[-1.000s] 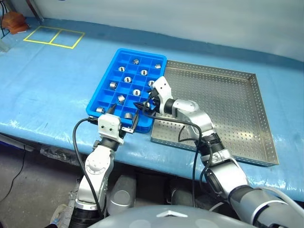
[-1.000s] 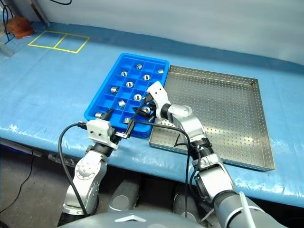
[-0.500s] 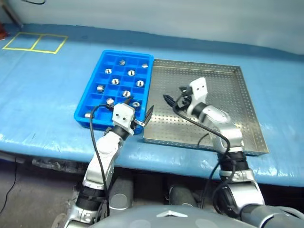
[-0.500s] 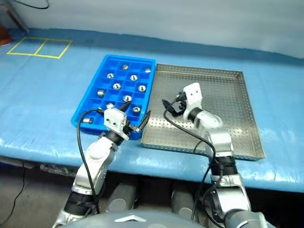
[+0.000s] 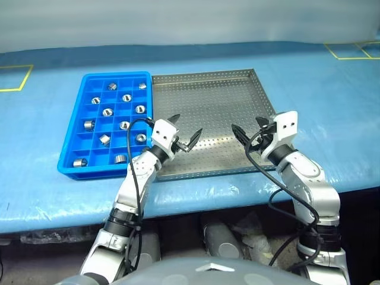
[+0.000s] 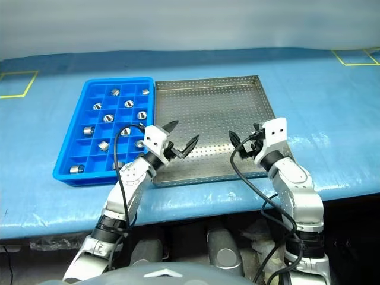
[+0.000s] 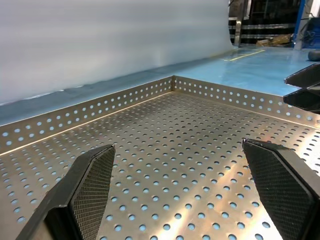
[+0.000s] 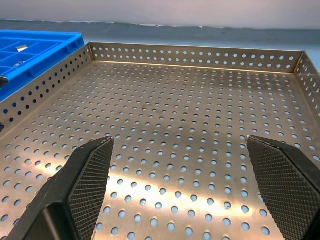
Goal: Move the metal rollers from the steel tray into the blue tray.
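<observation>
Several metal rollers (image 5: 107,111) lie singly in compartments of the blue tray (image 5: 89,173), which stands left of the steel tray (image 5: 214,101) and touches it. Where the steel tray's perforated floor (image 7: 190,150) shows in both wrist views, it is bare metal. My left gripper (image 5: 187,124) hovers open over the steel tray's near left part, with nothing between its fingers. My right gripper (image 5: 247,124) hovers open over the near right part, also with nothing in it. In the right wrist view a corner of the blue tray (image 8: 30,47) lies beyond the steel rim.
Both trays sit on a blue-covered table whose front edge (image 5: 237,199) runs just below the grippers. Yellow tape marks lie at the far left (image 5: 12,77) and far right (image 5: 356,50). Black cables loop along both forearms.
The camera has swung right, shifting the whole picture. The right gripper has left the blue tray's edge for the steel tray's near right. The left gripper has crossed onto the steel tray. Both stay open.
</observation>
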Controlling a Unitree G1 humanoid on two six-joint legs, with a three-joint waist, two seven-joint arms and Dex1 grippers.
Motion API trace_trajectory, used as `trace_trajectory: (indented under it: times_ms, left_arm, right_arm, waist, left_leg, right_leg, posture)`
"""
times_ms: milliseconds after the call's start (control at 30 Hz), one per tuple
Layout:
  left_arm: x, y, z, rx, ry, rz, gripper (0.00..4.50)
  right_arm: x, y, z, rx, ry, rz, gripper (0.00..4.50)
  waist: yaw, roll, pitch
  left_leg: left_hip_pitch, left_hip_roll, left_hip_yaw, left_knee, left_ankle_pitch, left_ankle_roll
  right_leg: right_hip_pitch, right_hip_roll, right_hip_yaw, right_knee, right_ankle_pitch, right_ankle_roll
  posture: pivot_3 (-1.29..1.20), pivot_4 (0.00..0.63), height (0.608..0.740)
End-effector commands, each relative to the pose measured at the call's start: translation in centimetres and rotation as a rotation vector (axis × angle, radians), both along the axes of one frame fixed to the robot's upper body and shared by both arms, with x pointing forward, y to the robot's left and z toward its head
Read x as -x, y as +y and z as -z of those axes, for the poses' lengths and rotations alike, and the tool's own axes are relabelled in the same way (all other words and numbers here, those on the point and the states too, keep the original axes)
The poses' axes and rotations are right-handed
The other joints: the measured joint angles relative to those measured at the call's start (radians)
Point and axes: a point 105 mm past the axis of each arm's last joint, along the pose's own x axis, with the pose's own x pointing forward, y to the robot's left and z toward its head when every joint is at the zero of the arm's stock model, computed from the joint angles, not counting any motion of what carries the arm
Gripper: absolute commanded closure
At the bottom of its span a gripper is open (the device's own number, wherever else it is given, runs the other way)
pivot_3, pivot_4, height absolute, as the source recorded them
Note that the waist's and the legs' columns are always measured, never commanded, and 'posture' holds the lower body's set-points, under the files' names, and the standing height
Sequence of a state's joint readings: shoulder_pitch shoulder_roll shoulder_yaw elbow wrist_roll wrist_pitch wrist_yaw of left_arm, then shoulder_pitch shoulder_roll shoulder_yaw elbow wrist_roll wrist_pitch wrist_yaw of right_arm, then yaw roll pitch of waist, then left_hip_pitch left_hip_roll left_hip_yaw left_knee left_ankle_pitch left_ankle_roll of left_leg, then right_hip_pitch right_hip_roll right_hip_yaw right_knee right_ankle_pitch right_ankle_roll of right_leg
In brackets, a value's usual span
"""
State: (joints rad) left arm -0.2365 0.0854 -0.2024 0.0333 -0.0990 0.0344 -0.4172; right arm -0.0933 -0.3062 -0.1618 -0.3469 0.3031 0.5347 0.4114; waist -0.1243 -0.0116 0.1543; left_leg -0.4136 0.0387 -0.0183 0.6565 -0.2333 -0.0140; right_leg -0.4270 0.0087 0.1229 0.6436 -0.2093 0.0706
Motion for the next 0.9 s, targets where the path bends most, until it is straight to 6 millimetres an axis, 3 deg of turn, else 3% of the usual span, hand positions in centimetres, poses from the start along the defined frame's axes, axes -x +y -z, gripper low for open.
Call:
trace_trajectory:
  times_ms: [33,367,900]
  left_arm:
    - [-0.2,0.2,-1.4,0.032,-0.055,0.005,0.0]
    - [0.7,0.5,-2.4,0.091,-0.09,0.053,0.0]
    - [1.5,0.4,-1.7,0.054,-0.081,0.064,0.0]
  right_arm:
    - [0.7,0.7,-1.6,0.006,-0.08,-0.031,0.02]
    - [0.8,1.2,-1.5,0.037,-0.088,-0.067,0.02]
    - [0.4,1.8,-1.5,0.054,-0.085,-0.093,0.02]
  waist:
    - [-0.006,0.0,0.0]
    - [-0.007,0.0,0.0]
    - [0.005,0.0,0.0]
  left_leg:
    - [0.0,0.0,0.0,0.0,0.0,0.0]
    - [0.0,0.0,0.0,0.0,0.0,0.0]
    - [0.0,0.0,-0.001,0.0,0.0,0.0]
  right_leg:
    - [0.0,0.0,0.0,0.0,0.0,0.0]
    - [0.0,0.0,0.0,0.0,0.0,0.0]
    - [0.001,0.0,0.0,0.0,0.0,0.0]
  posture:
    - [-0.14,0.15,0.74]
    - [-0.1,0.15,0.74]
    - [-0.08,0.15,0.74]
